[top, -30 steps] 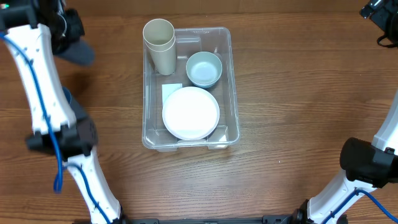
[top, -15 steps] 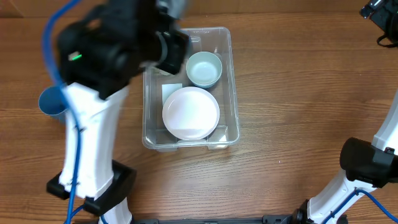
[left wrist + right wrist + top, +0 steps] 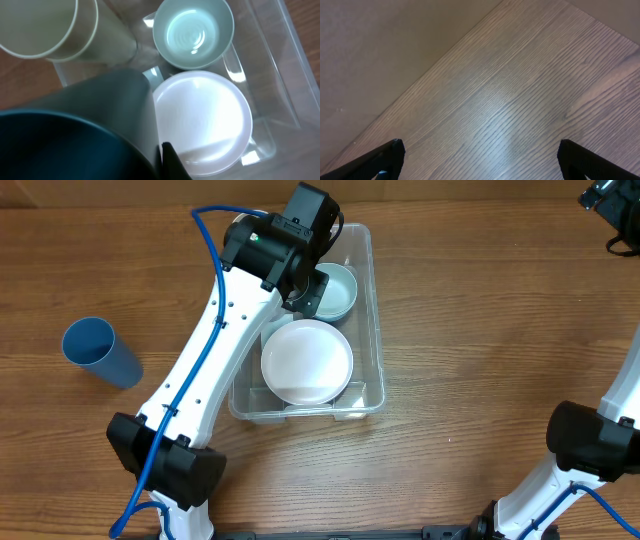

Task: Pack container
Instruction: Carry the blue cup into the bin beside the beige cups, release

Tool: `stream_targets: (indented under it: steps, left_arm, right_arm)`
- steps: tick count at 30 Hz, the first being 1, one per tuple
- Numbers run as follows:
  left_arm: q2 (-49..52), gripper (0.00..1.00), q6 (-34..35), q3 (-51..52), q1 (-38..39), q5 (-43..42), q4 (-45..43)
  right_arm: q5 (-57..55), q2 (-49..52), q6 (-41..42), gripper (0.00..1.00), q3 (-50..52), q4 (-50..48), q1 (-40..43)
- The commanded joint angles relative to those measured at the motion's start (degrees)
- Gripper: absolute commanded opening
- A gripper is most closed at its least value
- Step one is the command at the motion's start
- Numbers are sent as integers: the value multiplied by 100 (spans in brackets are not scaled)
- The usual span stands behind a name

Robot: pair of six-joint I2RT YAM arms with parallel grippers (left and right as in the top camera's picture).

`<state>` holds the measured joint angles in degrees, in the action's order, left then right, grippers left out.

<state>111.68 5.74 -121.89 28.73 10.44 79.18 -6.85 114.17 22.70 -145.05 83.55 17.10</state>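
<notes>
The container (image 3: pixel 372 330) is a clear bin in the middle of the table. It holds a white plate (image 3: pixel 307 361), a pale green bowl (image 3: pixel 338 288) and two nested cream cups (image 3: pixel 55 30); my left arm hides those cups from overhead. My left gripper (image 3: pixel 300 288) hangs over the bin's back left part. In the left wrist view the left gripper (image 3: pixel 160 152) is shut on the wall of a grey-blue cup (image 3: pixel 100 115), above the plate (image 3: pixel 205 120) and bowl (image 3: pixel 192 32). My right gripper (image 3: pixel 482 157) is open over bare wood, nothing between its fingers.
A blue cup (image 3: pixel 100 352) stands on the table left of the bin. The left arm's base (image 3: pixel 165 470) is at the front left, the right arm's elbow (image 3: pixel 590 440) at the front right. The right arm's end (image 3: pixel 605 198) is at the far right corner.
My left arm has swung from the far left to above the bin, carrying the grey-blue cup, and now covers the cream cups from overhead. The right arm has not moved.
</notes>
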Motion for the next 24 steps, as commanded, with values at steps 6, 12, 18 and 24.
stream_targets:
  steps: [6,12,18,24]
  left_arm:
    - [-42,4,140,883,-247,254,-562]
    - [-42,4,205,1410,-280,260,-793]
    - [-42,4,223,1786,-284,262,-1169]
    - [-42,55,221,1834,-284,262,-1300]
  right_arm:
    - [-44,-15,48,100,-52,-26,-26]
    - [-44,-15,48,100,-52,-26,-26]
    - [-44,-15,48,100,-52,-26,-26]
    - [-44,-15,48,100,-52,-26,-26]
